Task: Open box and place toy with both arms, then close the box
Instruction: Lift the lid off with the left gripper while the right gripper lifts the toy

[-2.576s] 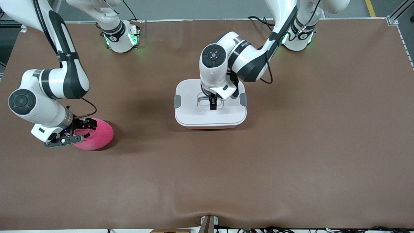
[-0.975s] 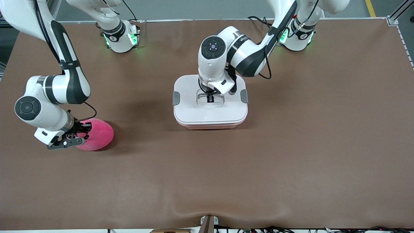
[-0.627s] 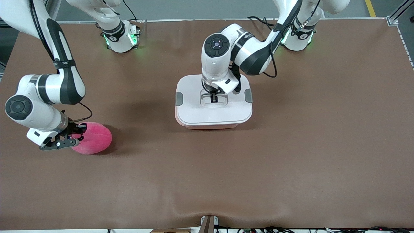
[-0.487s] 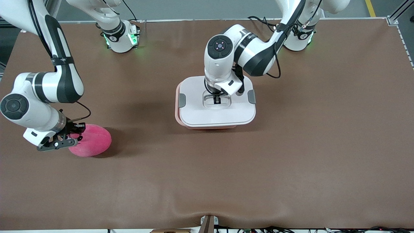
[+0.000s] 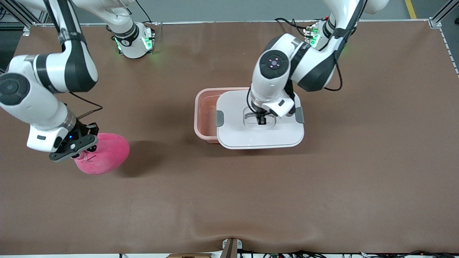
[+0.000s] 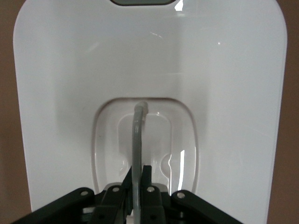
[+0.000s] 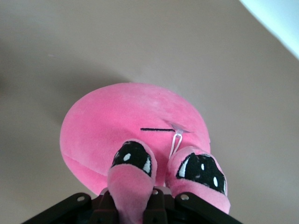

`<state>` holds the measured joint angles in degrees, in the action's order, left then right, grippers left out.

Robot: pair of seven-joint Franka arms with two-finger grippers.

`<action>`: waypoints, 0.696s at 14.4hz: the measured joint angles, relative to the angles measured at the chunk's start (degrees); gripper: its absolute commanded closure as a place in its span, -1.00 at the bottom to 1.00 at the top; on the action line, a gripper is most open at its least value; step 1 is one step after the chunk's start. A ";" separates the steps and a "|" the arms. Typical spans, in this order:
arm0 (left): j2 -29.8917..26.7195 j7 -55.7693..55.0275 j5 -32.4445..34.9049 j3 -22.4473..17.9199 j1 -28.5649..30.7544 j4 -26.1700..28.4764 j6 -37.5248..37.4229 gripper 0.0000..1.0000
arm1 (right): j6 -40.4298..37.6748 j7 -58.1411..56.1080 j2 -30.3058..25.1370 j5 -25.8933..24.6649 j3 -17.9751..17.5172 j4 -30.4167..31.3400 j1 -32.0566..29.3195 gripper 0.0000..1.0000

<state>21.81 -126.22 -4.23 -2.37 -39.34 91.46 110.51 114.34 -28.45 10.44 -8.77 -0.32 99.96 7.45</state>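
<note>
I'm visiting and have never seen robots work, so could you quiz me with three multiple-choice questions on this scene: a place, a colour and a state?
1. Where is the white lid?
A. sealed on the tub
B. lifted, shifted toward the left arm's end
C. flat on the table

2. What colour is the plush toy?
A. hot pink
B. green
C. white

3. The pink tub is:
A. fully covered
B. tipped over
C. partly uncovered

Answers: B, the left gripper holds its handle; A, the right gripper grips it; C, its inside shows beside the lid.
</note>
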 measured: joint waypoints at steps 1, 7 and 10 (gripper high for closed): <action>-0.68 1.84 0.01 0.00 1.33 0.91 -0.02 1.00 | -0.20 -2.65 -1.19 0.02 -0.07 0.00 1.31 1.00; -2.21 11.57 0.02 0.00 9.04 3.58 -0.03 1.00 | -0.35 -15.53 -3.91 0.07 -0.67 0.00 13.06 1.00; -2.22 15.64 0.02 0.01 12.21 3.83 -0.03 1.00 | -0.24 -18.12 -4.01 -0.29 -0.82 0.00 19.00 1.00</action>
<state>19.59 -110.58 -4.21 -2.36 -27.13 95.28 110.48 114.10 -46.57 6.43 -9.06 -1.15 99.95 26.45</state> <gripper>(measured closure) 0.930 0.872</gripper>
